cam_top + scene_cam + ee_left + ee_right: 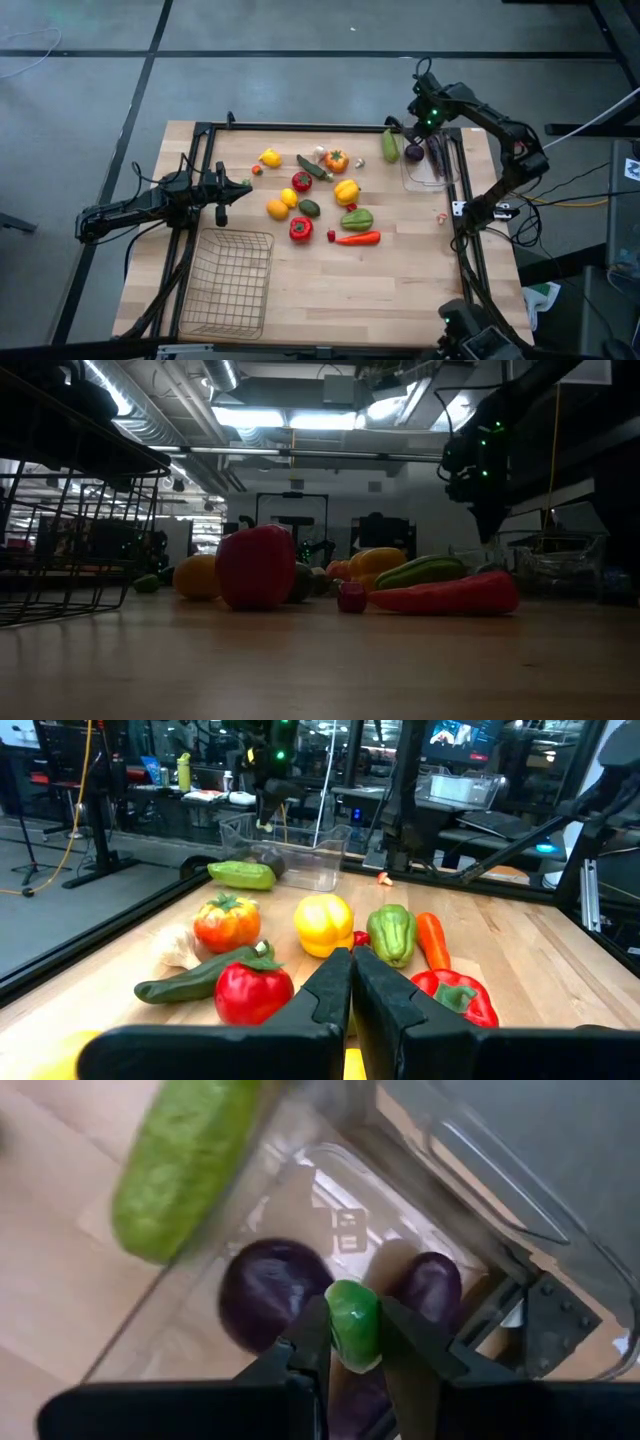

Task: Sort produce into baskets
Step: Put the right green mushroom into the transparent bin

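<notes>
A green cucumber (pixel 185 1160) is lying just outside the clear bin (pixel 500 1200). My right gripper (pixel 352 1342) is hanging over the bin, pinching a small green vegetable. An eggplant (pixel 270 1290) is sitting right below.

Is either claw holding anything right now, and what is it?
The right gripper pinches a small green vegetable, above the clear bin. The left gripper holds nothing.
</notes>
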Robot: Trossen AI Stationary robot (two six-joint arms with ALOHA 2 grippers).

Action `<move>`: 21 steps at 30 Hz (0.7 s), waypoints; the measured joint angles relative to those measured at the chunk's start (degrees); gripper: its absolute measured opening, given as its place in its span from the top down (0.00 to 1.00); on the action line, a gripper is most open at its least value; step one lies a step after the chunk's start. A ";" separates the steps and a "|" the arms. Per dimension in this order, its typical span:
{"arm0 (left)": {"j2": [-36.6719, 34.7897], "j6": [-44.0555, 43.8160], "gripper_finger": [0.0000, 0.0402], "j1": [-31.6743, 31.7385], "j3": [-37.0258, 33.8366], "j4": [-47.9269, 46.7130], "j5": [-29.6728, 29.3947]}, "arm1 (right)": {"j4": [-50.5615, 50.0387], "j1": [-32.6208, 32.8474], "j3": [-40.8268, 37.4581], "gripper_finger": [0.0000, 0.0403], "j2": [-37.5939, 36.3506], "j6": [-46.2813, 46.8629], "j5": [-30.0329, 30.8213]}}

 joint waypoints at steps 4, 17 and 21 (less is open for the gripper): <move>0.00 0.02 0.97 0.00 0.00 -0.02 -0.02 | 2.10 -1.44 -1.81 0.82 0.00 1.54 0.00; 0.00 0.00 0.97 -0.01 0.00 0.00 -0.01 | 4.42 -3.04 -4.86 0.82 0.26 4.52 -0.02; 0.00 0.00 0.97 -0.01 0.01 0.00 0.00 | 4.43 -3.02 -4.86 0.77 0.26 4.52 -0.02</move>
